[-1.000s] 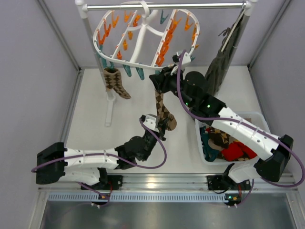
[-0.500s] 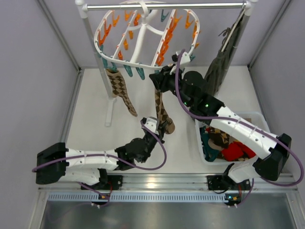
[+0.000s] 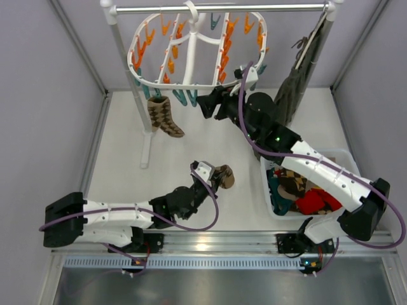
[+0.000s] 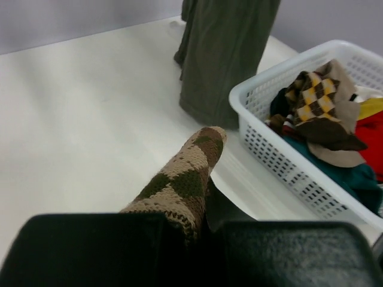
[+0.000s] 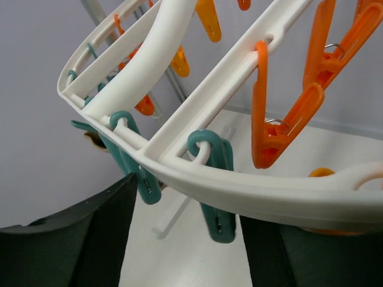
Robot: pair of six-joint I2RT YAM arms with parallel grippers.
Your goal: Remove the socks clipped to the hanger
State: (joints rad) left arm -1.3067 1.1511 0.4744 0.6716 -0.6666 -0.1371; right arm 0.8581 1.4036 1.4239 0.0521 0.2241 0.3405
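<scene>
The white oval hanger (image 3: 191, 84) hangs from the rail, with orange and teal clips. One brown argyle sock (image 3: 164, 116) is still clipped at its left front. My left gripper (image 3: 213, 178) is well above the table and shut on a second argyle sock (image 3: 224, 176), which is free of the hanger. In the left wrist view this sock (image 4: 185, 176) sticks out from between the fingers. My right gripper (image 3: 206, 103) is open at the hanger's front rim. In the right wrist view the rim (image 5: 251, 188) and an empty teal clip (image 5: 216, 191) lie between its spread fingers.
A white basket (image 3: 343, 154) with socks and red and teal clothes stands at the right; it also shows in the left wrist view (image 4: 269, 149). A long olive garment (image 3: 299, 76) hangs at the rail's right end. The rail's white post (image 3: 124, 57) stands left of the hanger.
The middle argyle sock has come off its clip and dropped with my left gripper toward the near side. The hanger has swung back up and the left sock swings with it.
</scene>
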